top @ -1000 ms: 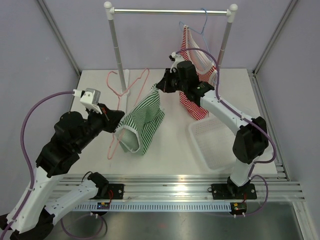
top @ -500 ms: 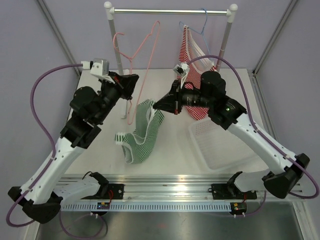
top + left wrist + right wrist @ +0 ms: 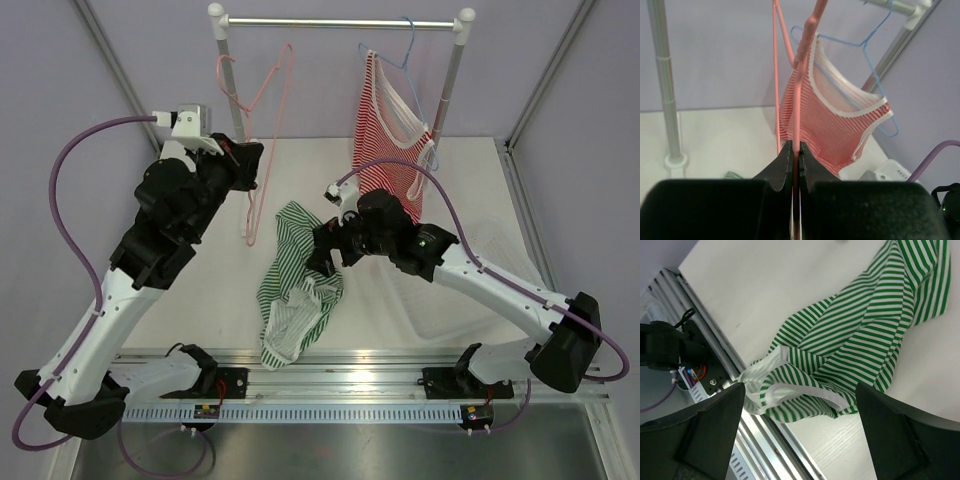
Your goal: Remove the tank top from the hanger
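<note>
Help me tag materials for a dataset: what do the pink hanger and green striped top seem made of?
Pink hanger: thin smooth rod, even colour, probably plastic or coated wire. Green striped top: soft matte fabric, likely knit; it lies crumpled in folds.

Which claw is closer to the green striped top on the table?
Right. The right gripper hangs open just above the green striped tank top; the left gripper is farther back, shut on the pink hanger.
</note>
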`<act>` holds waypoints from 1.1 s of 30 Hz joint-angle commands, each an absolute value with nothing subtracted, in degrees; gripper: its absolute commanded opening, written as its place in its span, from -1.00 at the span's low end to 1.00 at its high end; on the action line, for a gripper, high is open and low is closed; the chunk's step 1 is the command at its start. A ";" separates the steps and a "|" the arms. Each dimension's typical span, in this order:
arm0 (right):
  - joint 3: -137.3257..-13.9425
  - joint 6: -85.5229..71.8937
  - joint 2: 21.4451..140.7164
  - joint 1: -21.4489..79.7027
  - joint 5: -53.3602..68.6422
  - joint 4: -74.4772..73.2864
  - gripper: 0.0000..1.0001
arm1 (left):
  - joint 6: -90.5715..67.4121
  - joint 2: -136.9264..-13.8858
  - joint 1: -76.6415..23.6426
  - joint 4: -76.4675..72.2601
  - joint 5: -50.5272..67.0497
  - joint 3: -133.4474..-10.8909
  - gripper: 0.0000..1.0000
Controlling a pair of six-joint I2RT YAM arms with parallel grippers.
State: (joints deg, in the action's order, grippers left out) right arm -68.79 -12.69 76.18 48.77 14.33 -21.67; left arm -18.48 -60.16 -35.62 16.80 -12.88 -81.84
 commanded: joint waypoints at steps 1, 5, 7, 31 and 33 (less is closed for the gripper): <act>-69.34 -13.80 74.88 49.22 4.33 -19.07 0.99 | -18.12 -61.16 -35.86 24.77 -16.35 -85.42 -1.00; -69.35 -14.32 73.57 49.13 1.06 -18.90 0.99 | -15.56 -68.00 -35.25 31.18 -18.63 -94.27 -1.00; -68.65 -14.59 72.60 49.22 1.23 -18.63 0.99 | -15.38 -71.79 -34.02 33.47 -16.11 -98.59 -1.00; -55.99 -17.14 67.32 49.13 8.97 -13.19 0.99 | -15.47 -111.80 -16.52 34.45 -0.35 -141.51 -1.00; -56.07 -17.05 70.38 49.22 8.88 -12.57 0.99 | -15.21 -111.71 -16.52 33.67 -0.26 -139.23 -1.00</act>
State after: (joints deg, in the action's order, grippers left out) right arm -56.18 -16.38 67.37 48.82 7.31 -17.08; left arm -15.05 -112.95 -16.14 38.83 -2.79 -138.96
